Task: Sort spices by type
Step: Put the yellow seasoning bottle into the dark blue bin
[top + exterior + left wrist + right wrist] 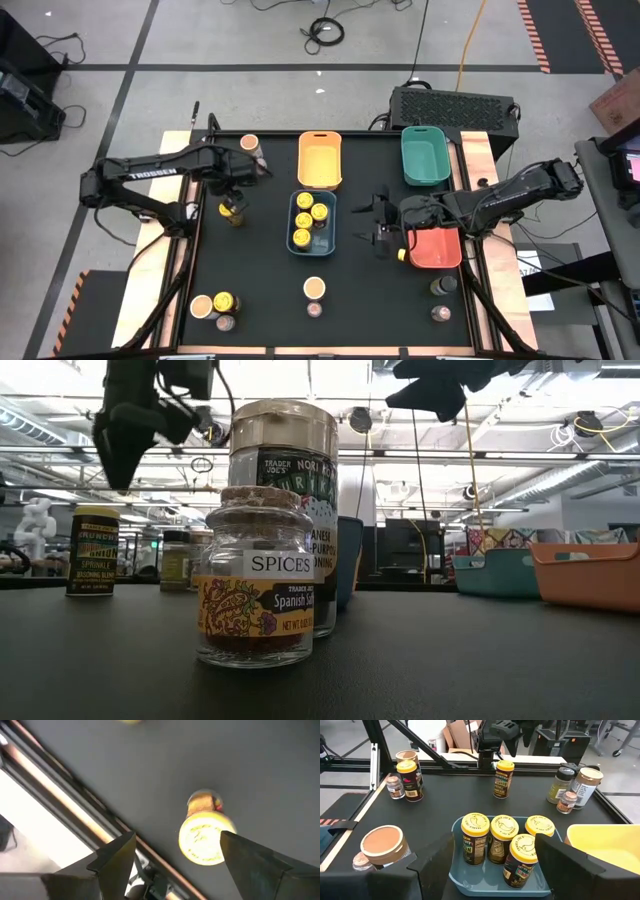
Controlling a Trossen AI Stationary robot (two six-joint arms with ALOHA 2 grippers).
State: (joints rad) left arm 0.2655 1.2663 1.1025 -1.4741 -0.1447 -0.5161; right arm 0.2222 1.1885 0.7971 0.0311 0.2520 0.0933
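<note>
On the black table [260, 300], seen from above, four trays sat around the middle: a yellow tray [320, 160] at 12 o'clock, a green tray [425, 155] at 1 o'clock, a red tray [437, 248] at 3 o'clock and a blue tray [312, 222] at the centre. The left arm reached in from 9 o'clock, and the left gripper [236, 192] hung above a lone yellow jar [234, 212], its fingers apart on either side of the lid and not touching it in the wrist view. The right arm came in from 3 o'clock; the right gripper [385, 222] hovered between the blue and red trays with its fingers spread and nothing between them. Four yellow-lidded jars [309, 217] stood packed together in the blue tray. A tall tub [250, 146] stood at 11 o'clock with small jars just beside it. Another tub [314, 289] sat at 6 o'clock, touching a small brown jar [314, 310]. At 7 o'clock a third tub [202, 306], a yellow-lidded jar [223, 301] and a small jar [225, 322] clustered. Two dark jars [441, 299] stood at 5 o'clock.
</note>
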